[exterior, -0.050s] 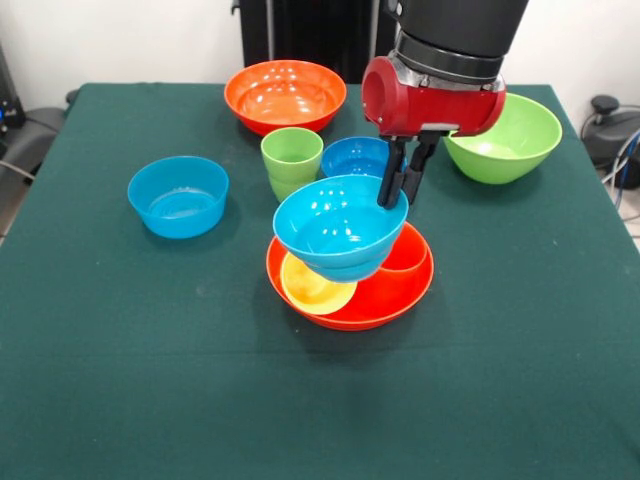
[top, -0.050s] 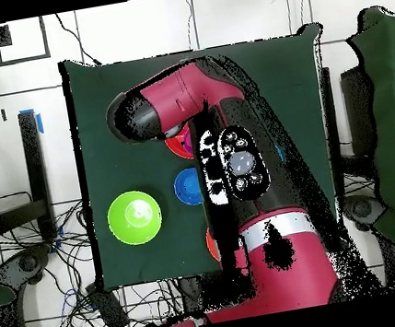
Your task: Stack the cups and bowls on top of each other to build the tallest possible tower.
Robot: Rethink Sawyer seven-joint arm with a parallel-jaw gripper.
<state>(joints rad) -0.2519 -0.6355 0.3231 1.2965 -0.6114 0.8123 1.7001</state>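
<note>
Green cloth covers the surface, with a white wall behind. Near its middle sits an orange bowl holding a yellow cup lying at its seven o'clock side and what looks like an orange cup at two o'clock. The pincer pinches the rim of a light blue bowl, its fingers closed over the rim at the bowl's two o'clock edge, and carries it slightly tilted just above the orange bowl; whether it touches the cups below I cannot tell.

By my reading the tower is barely begun: one bowl as base, one bowl in transit. Left loose are a green cup and a dark blue bowl at twelve o'clock of the stack, a second orange bowl further that way, a second light blue bowl at nine o'clock and a lime green bowl at two o'clock. A bit of a purple cup shows in the base bowl from overhead. Overhead, the arm hides most of this.
</note>
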